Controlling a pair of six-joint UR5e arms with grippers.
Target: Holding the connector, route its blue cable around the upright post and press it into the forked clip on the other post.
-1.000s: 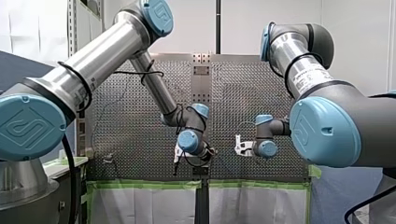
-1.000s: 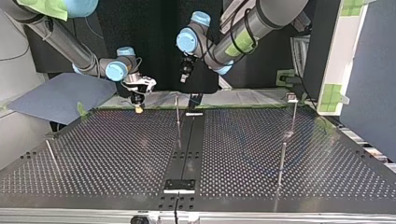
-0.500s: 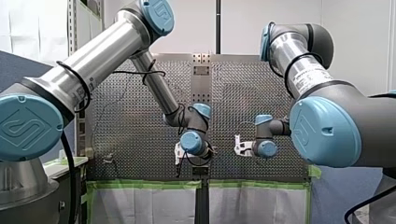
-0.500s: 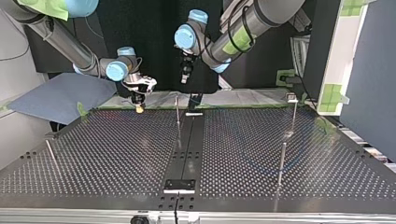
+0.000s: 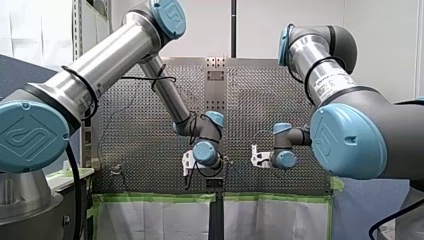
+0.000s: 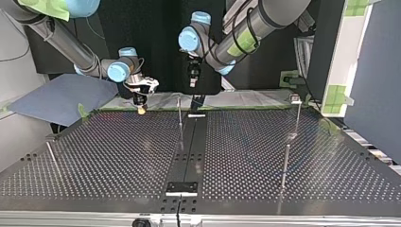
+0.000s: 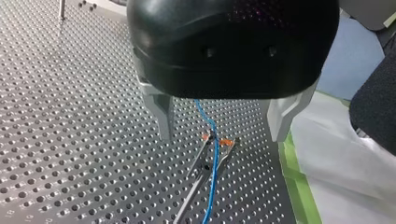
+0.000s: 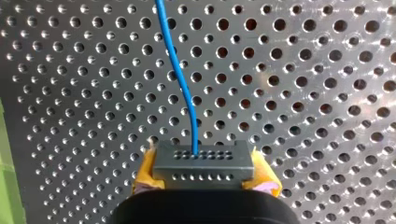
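Plainly, the grey rectangular connector [image 8: 204,163], its face drilled with two rows of small holes, is clamped between the yellow pads [image 8: 144,175] of my right gripper [image 8: 204,177], in front of the upright perforated metal board [image 8: 327,93]. It is taken by its sides, presumably so that the thin blue cable [image 8: 180,79] can leave the face freely and be led ahead without a kink.

Further along, the cable is found lying between the two tines of the orange-tipped forked metal clip [image 7: 219,140]. My left gripper [image 7: 222,137] is hung directly above that clip, its metal fingers [image 7: 161,112] spread wide with nothing held between them. This placement is judged to be for pressing the cable down into the fork. Whether the cable is fully seated cannot be told.

The grasp on the connector is shown only by the right wrist view, and the cable in the fork only by the left wrist view. In the top view the cable is too fine to be traced, but the layout is given. My right gripper is seen at that view's left near the far edge. My left gripper is seen above a slim upright metal post [image 6: 180,120] beside the black centre strip [image 6: 191,146]. This is possibly the clip's own post, though no fork can be made out there. By the front view it is added only that the two grippers are kept apart.
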